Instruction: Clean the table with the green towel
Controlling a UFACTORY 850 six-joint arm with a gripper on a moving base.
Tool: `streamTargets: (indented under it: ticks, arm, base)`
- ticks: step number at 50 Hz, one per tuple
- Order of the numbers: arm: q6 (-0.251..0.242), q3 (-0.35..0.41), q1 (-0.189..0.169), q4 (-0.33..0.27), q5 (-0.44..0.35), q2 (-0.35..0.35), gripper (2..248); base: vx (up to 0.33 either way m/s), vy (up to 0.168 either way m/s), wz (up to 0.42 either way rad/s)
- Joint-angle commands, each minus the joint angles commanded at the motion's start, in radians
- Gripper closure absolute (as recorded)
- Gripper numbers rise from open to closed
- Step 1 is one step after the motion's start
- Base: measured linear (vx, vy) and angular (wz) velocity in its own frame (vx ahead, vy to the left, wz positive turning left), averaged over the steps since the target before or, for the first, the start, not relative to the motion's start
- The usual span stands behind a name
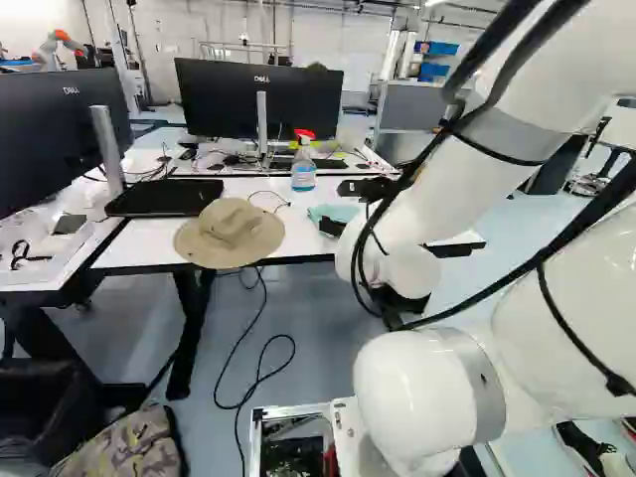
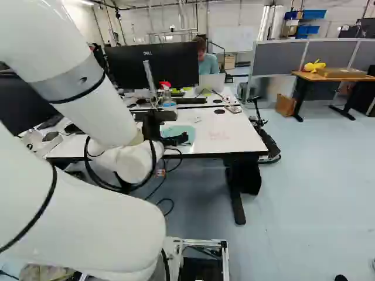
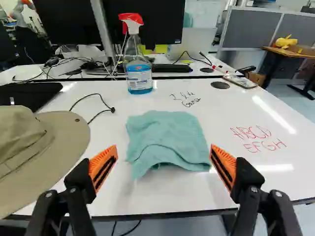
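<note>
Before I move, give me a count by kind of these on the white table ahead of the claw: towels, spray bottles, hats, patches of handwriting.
Green towel: 1
Spray bottle: 1
Hat: 1
Patches of handwriting: 2 (black writing, red writing)
Total: 5

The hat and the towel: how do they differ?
The hat is tan, the towel blue-green. The hat has a raised crown and round brim; the towel is low and rumpled. The towel lies ahead of the open gripper, the hat off to one side. Both rest on the white tabletop.
</note>
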State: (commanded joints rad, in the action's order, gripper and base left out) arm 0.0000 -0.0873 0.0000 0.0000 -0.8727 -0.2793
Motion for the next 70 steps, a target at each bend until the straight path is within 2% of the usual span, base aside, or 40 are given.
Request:
streamTargets:
  ticks: [8, 24, 53, 70]
  arm:
    - [0.000, -0.012, 0.000, 0.000, 0.000, -0.022, 3]
    - [0.000, -0.089, 0.000, 0.000, 0.000, 0.020, 3]
    - [0.000, -0.246, 0.021, 0.000, 0.010, 0.194, 3]
    - [0.000, -0.339, 0.048, 0.005, 0.060, 0.288, 3]
  base:
    - [0.000, 0.000, 0.000]
    - [0.000, 0.000, 0.000]
    - [0.000, 0.000, 0.000]
    - [0.000, 0.000, 0.000]
